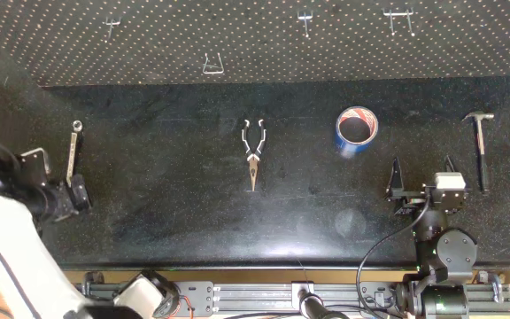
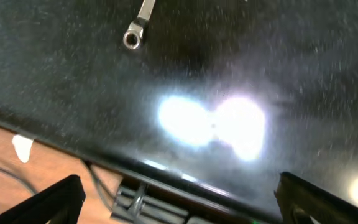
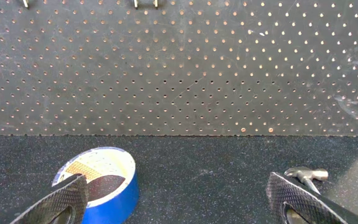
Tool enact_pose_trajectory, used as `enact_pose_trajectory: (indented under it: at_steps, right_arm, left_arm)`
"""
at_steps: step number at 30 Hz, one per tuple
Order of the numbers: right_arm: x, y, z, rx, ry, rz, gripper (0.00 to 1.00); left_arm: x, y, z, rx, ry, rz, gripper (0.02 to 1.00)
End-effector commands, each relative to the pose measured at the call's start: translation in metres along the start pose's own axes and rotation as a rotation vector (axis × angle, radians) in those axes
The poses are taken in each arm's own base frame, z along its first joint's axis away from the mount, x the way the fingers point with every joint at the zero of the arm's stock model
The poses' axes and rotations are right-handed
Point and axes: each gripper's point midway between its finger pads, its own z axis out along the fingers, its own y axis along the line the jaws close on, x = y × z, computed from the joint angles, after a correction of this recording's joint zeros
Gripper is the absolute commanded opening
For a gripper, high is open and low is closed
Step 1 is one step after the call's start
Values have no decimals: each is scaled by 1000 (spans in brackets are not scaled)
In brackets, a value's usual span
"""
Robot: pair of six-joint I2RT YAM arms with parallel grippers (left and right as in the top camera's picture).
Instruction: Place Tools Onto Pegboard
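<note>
Top view: no tool up on the pegboard [image 1: 237, 35] yet. Flat on the table [image 1: 166, 213], in a row: wrench [image 1: 73, 152], pliers [image 1: 253, 152], tape [image 1: 357, 129], hammer [image 1: 480, 149]. Left claw [image 2: 179, 183] by the wrench, right claw [image 3: 176, 183] between tape and hammer, both wide open, holding nothing. All four left to hang.

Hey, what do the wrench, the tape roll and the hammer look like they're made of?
The wrench looks like bare polished metal, probably steel: silvery, with glints. The tape roll looks like glossy blue plastic tape on a tan core, maybe cardboard. The hammer has a bright metal head; its dark handle could be rubber or coated, unclear.
</note>
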Motion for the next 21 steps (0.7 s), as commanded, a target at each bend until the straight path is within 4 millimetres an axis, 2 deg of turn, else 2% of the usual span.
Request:
enact_pose_trajectory:
  at_steps: [1, 5, 9, 12, 14, 16, 19, 21]
  right_arm:
    - [2, -3, 0, 13, 2, -7, 932]
    - [2, -3, 0, 13, 2, -7, 932]
    - [2, -3, 0, 13, 2, -7, 932]
    - [2, -3, 0, 13, 2, -7, 932]
    - [2, -3, 0, 13, 2, -7, 932]
    - [2, -3, 0, 13, 2, -7, 932]
    - [2, -3, 0, 13, 2, -6, 932]
    - [2, -3, 0, 13, 2, -7, 932]
  left_arm:
    - [-16, 3, 35, 61, 88, 51, 996]
    - [-50, 30, 77, -28, 71, 196, 996]
    - [-89, 41, 90, -65, -42, 243, 996]
    - [-106, 33, 94, -4, -89, 239, 993]
    - [-109, 28, 101, 4, -72, 253, 998]
    - [-111, 9, 112, 36, -23, 303, 996]
    - [-122, -4, 116, 50, -34, 310, 993]
    - [-129, -4, 118, 47, -59, 295, 993]
